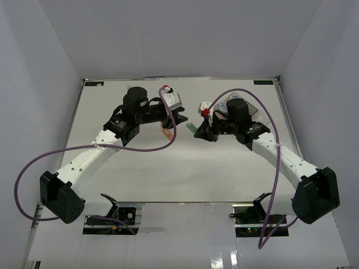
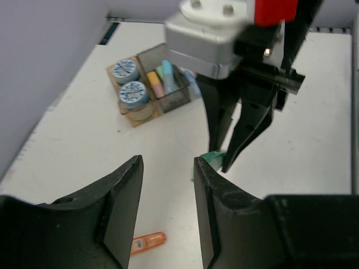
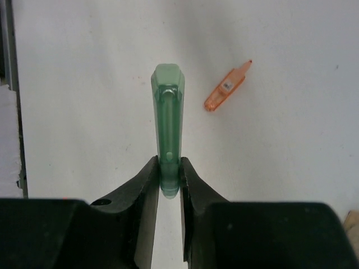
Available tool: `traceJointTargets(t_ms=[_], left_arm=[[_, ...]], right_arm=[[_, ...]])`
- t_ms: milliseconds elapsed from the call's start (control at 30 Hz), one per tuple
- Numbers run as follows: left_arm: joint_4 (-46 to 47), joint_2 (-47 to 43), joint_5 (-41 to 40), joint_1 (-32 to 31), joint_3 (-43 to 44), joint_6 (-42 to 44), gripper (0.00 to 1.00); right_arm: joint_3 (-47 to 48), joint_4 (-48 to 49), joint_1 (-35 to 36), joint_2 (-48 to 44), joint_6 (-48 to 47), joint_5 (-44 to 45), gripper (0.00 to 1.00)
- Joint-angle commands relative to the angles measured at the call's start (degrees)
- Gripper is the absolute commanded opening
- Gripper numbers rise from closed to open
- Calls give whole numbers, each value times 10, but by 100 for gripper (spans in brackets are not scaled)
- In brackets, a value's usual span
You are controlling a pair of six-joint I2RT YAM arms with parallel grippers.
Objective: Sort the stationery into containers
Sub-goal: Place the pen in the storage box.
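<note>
White table fills the middle of the top view, matte with a few faint specks. Pale grey walls close it in at left, back and right. Right gripper is pinched on a translucent green piece, which sticks straight out past the fingertips over the surface; I cannot tell whether its far end touches. Left gripper stands partly parted, nothing between its fingers. The orange piece lies flat on the table, lower left of the left wrist view. Containers sit upper left there: two blue-and-white rolls in the amber tray, pastel pieces in the smoky one.
</note>
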Motion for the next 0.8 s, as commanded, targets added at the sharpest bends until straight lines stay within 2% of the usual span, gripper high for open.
traceJointTargets(t_ms=[0,100,133,167,200,333,400,567,767], left_arm=[[70,-53,-70,23,-18,-42,52],[98,-62,-90,39,-49,-81,61],[100,-68,-113,41,-60,-92,64],[128,-72,-131,46,-84,-103,72],[135,-76,-151,48,-96,-115,75],[149,-91,-295,55,-147,-192,89],[141,-96,-328,61,-169,-216,98],[140,-94,-438,67,-205,-251,98],[125,-83,-457,69,-206,-257,98]], right_arm=[[-35,38,-26,-10,25,30,8],[-52,38,-48,-10,67,91,8],[-54,38,-56,-10,83,141,8],[-55,36,-63,-10,103,168,8],[-55,34,-84,-11,145,196,8],[-69,32,-147,-27,260,343,8],[-80,25,-187,-33,293,374,8],[-93,17,-293,-22,386,388,10],[-62,18,-329,53,423,386,16]])
